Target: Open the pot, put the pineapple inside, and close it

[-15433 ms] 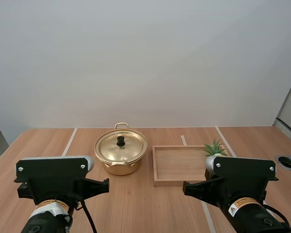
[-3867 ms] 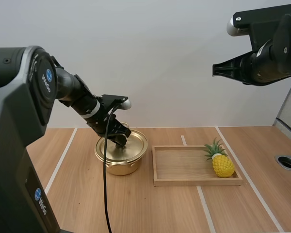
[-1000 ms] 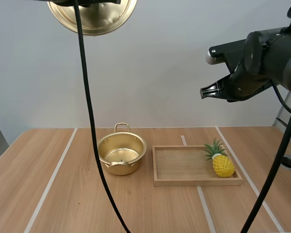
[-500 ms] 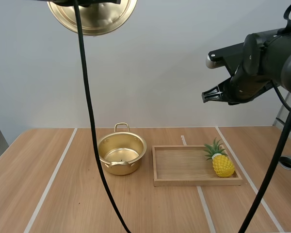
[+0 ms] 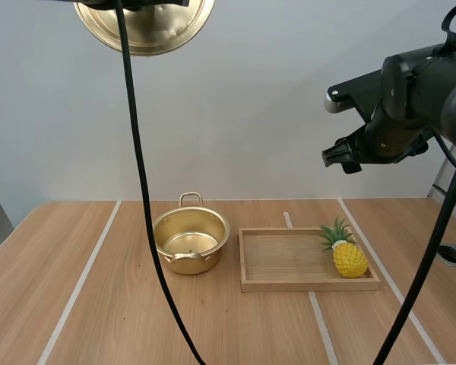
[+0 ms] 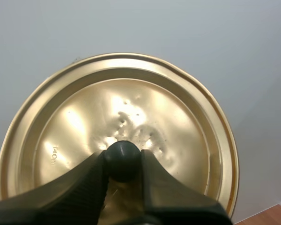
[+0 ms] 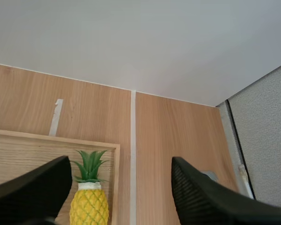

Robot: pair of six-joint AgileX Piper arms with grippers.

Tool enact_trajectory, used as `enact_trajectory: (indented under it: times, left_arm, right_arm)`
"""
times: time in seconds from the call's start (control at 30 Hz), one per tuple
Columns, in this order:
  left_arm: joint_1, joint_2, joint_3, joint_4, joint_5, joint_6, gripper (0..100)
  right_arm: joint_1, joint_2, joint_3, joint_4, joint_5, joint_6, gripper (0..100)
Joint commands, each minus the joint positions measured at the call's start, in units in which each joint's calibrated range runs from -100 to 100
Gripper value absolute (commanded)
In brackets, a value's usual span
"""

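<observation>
Two pincers hang high above the counter (image 5: 91, 304). The left pincer (image 6: 123, 163) is clenched on the black knob (image 6: 122, 153) of the golden lid (image 6: 131, 103), its ribbed fingers (image 6: 84, 183) pressing the knob from both sides. In the high view the lid hangs far above the counter's left part, well apart from the pot (image 5: 190, 242).

The pot stands lidless on the counter, one loop handle toward the far wall and the other toward the near edge. Just to its right, not touching it, lies the wooden tray (image 5: 304, 286). The pineapple (image 5: 348, 260) rests in the tray at its right end, close to the right wall, with its green crown on the side of the far rim.

The right pincer (image 7: 121, 161) is released: its two black fingers (image 7: 196, 197) stand wide apart with nothing between them. It is raised well above the tray's right end, and the wrist view looks down past the fingers onto the pineapple and the tray's corner.
</observation>
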Motion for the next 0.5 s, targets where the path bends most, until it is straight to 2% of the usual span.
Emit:
enact_trajectory:
  times: [0.0, 0.23, 0.47]
  left_arm:
    - [-0.12, -0.1, -0.5, -0.4, -1.3, -0.5, 0]
    - [-0.12, -0.1, -0.5, -0.4, -1.3, -0.5, 0]
    - [-0.12, -0.1, -0.5, -0.4, -1.3, -0.5, 0]
  right_arm:
    - [-0.1, 0.2, 2.4, 1.9, 0.7, -0.3, 100]
    - [-0.1, 4.1, 10.3, 2.3, 0.7, -1.5, 100]
    - [-0.1, 8.9, 13.7, 2.8, -2.1, -1.5, 100]
